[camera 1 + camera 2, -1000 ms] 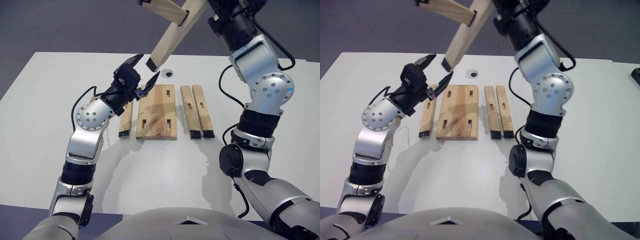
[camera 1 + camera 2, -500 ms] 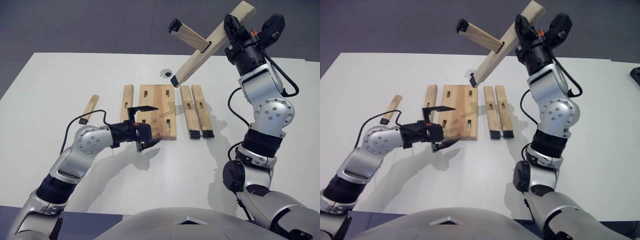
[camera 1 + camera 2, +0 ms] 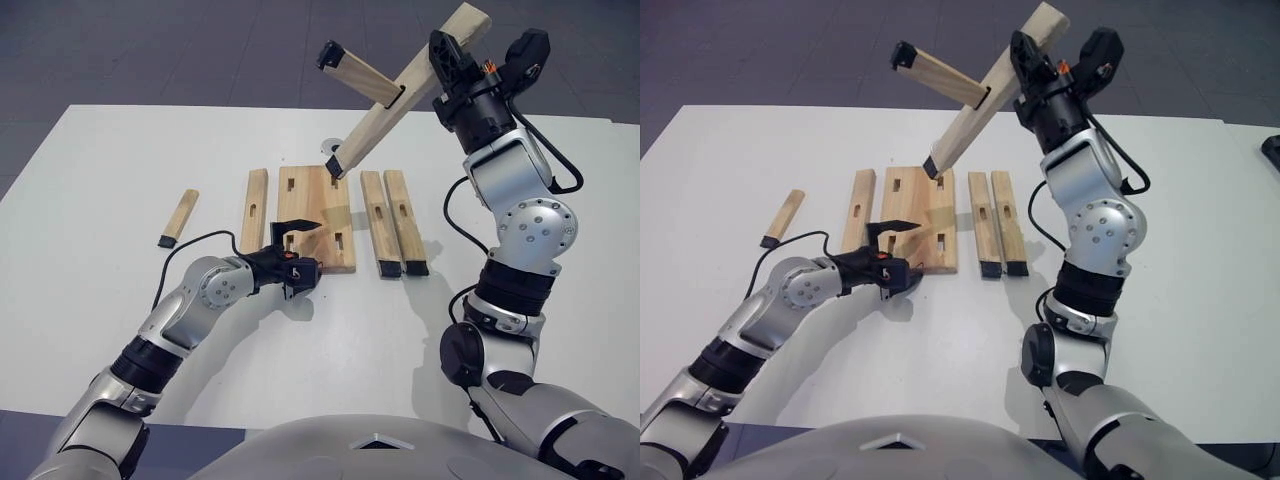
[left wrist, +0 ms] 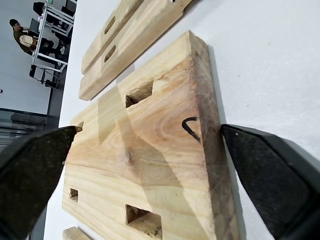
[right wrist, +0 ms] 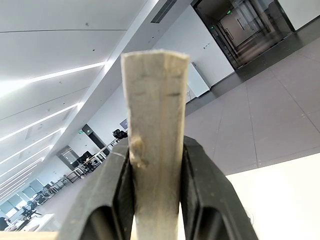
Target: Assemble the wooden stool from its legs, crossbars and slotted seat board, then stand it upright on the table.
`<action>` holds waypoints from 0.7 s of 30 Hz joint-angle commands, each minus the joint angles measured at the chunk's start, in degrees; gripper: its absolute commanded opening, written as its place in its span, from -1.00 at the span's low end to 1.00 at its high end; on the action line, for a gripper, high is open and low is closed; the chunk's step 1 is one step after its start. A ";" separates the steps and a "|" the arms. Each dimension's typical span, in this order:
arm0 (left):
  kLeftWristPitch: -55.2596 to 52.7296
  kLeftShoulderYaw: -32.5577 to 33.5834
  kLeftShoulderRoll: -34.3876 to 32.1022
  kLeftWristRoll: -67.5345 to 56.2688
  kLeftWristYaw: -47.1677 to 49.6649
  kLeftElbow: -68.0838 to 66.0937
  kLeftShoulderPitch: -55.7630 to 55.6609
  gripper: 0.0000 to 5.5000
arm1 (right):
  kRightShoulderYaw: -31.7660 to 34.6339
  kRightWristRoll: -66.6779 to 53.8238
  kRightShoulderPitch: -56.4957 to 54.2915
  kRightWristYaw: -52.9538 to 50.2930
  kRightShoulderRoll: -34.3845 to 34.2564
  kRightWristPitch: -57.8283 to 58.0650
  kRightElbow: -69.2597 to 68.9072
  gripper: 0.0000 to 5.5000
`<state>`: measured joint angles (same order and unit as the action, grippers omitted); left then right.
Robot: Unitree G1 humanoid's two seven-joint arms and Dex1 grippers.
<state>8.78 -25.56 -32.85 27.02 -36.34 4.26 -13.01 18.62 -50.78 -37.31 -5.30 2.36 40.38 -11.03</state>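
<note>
Legs [image 3: 254, 208] flank seat board [image 3: 322, 212]; short crossbar [image 3: 177, 217] lies farther left.

Four legs [image 3: 254, 208], two crossbars [image 3: 178, 217], one board [image 3: 318, 205]

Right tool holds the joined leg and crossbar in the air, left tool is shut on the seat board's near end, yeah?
No: the left tool is open, straddling the near end of the seat board, as the left wrist view shows. The right tool does hold the joined leg and crossbar.
</note>
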 commanded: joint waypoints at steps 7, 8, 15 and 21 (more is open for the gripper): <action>0.00 0.22 4.30 0.70 2.52 -4.35 -4.27 0.96 | -3.13 3.18 1.17 -0.05 -0.22 -1.94 -1.77 -0.64; -0.25 0.51 5.23 -0.29 2.43 -3.52 -4.33 0.96 | -3.16 3.45 1.46 -0.23 -0.27 -2.05 -1.82 -0.64; -16.37 11.42 9.83 -17.21 -1.16 15.97 -3.02 0.96 | -5.26 6.13 6.15 -1.26 -0.91 -2.28 -4.68 -0.64; -34.87 37.86 12.43 -38.81 7.14 22.79 -7.43 0.96 | -5.99 6.53 14.27 -4.00 -3.45 -2.15 -10.13 -0.64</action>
<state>-20.60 1.73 -22.41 -5.69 -34.79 27.00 -17.16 12.81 -44.07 -26.21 -7.72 0.60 38.34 -18.34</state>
